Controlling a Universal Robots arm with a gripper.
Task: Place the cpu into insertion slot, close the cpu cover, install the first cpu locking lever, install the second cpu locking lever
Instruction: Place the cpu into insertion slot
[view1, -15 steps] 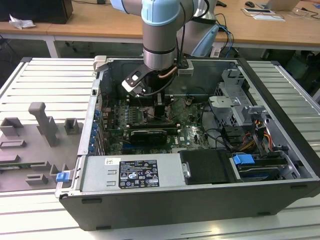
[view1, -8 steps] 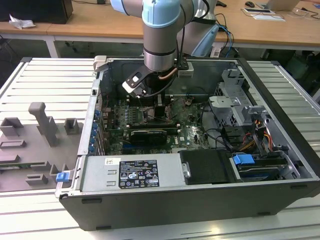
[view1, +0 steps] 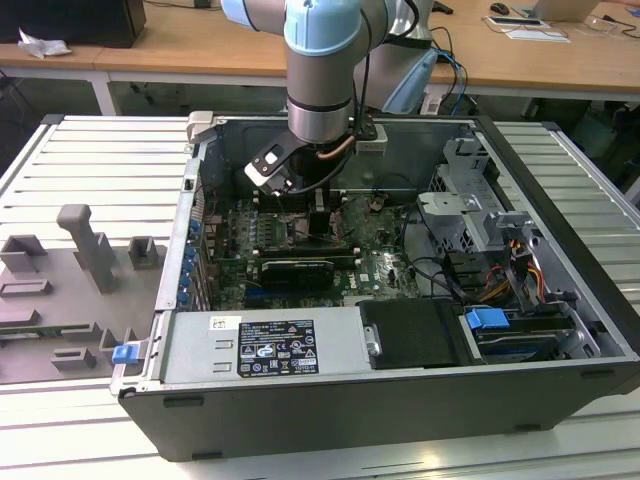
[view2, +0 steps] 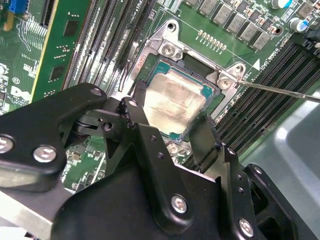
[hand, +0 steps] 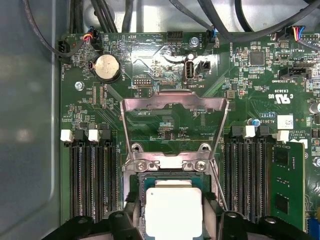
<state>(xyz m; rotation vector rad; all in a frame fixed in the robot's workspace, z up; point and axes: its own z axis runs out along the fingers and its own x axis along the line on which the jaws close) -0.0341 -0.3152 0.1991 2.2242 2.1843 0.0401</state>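
Cpu (view2: 175, 102): seated in slot (view2: 169, 48), gripper (view2: 169, 115) directly above, fingers (view2: 134, 112) clamped on two opposite edges; cover (hand: 175, 104) swung open.

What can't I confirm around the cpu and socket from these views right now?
- Second wrist view: the gripper covers the near edge of the cpu and insertion slot, so seating is unclear.
- First wrist view: the picture edge and gripper cut off part of the cpu.
- Exterior view: the arm hides the insertion slot.
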